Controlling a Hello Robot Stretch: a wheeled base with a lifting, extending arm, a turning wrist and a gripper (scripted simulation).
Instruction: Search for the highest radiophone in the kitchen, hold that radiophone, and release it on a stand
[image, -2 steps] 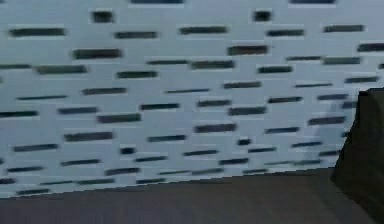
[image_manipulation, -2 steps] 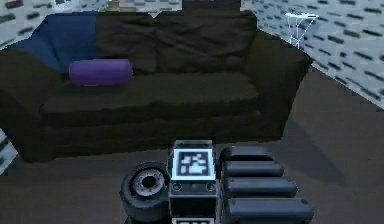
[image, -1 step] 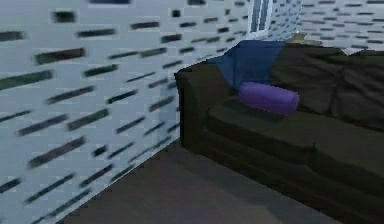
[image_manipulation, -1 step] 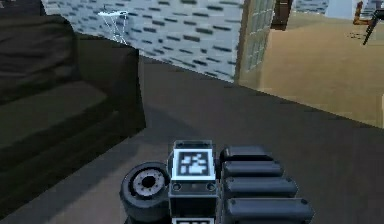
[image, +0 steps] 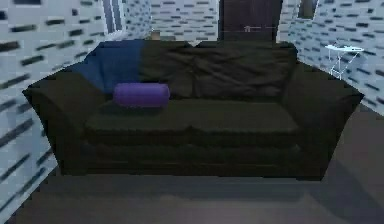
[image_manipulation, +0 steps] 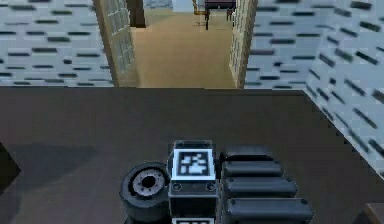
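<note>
At the bottom of the arm side view sits the arm's end, with a white square with black marks on it. Left of that is the gripper's dark round body, low over the dark floor. Its far end cannot be made out, so I cannot tell whether it holds anything. A small white table on thin legs stands by the patterned wall at the forward view's right.
A wide black sofa stands close ahead, with a purple bolster cushion and a blue throw at its left end. To the side, dark floor leads to an open doorway with tan floor beyond. Patterned walls flank it.
</note>
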